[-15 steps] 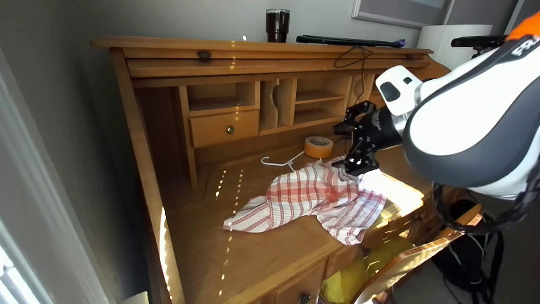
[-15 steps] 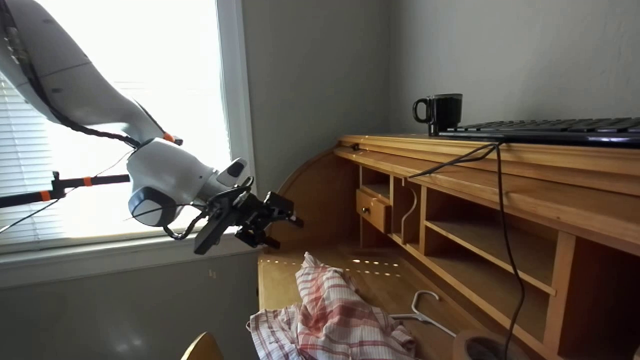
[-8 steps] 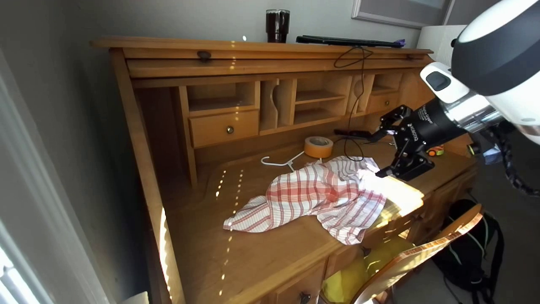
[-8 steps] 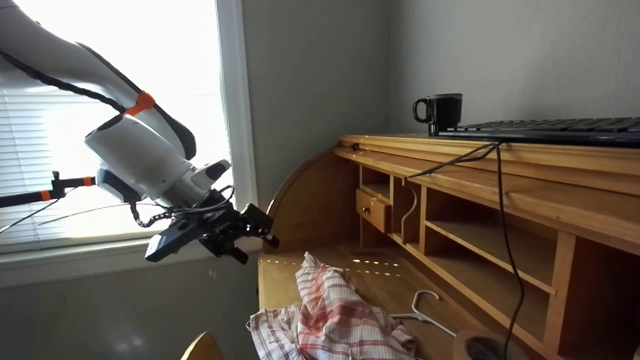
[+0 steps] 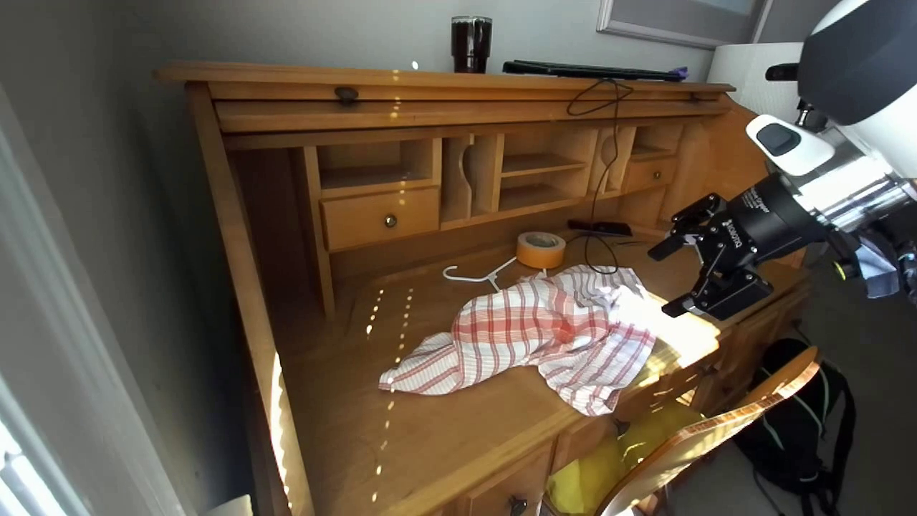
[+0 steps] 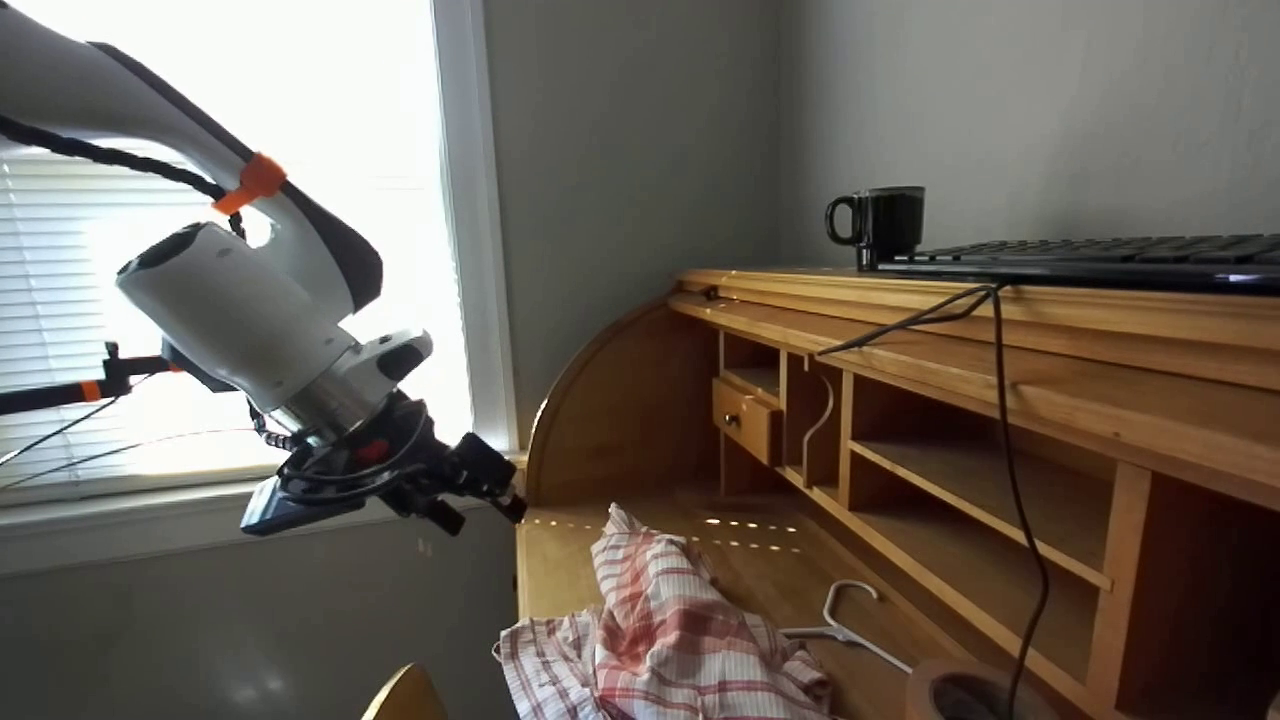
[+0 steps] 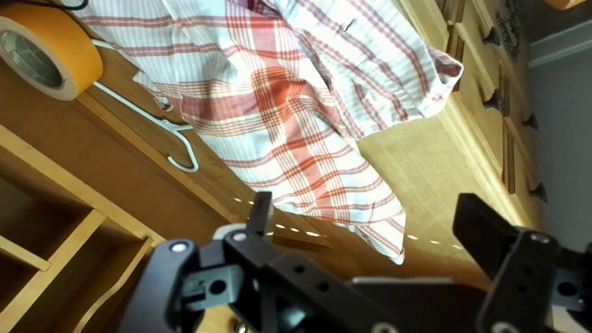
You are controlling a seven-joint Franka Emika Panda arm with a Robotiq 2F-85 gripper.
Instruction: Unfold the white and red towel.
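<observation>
The white and red towel (image 5: 512,326) lies crumpled on the wooden desk, with folds heaped in its middle. One narrow corner stretches towards the desk's side panel and another part reaches the front edge. It also shows in an exterior view (image 6: 665,640) and fills much of the wrist view (image 7: 286,111). My gripper (image 5: 663,279) is open and empty, above the desk and off to one side of the towel, apart from it. The open gripper also shows in an exterior view (image 6: 487,517). In the wrist view the fingers (image 7: 365,201) stand wide apart with nothing between them.
An orange tape roll (image 5: 541,251) and a white hanger (image 5: 473,278), partly under the towel, lie behind it. A black cable (image 5: 609,172) hangs down to the desk by a dark flat object (image 5: 600,228). Cubbyholes line the back. A wooden chair (image 5: 716,433) stands in front.
The arm and open gripper have moved away from above the towel, rightward in an exterior view and leftward and lower in an exterior view. The towel has not moved.
</observation>
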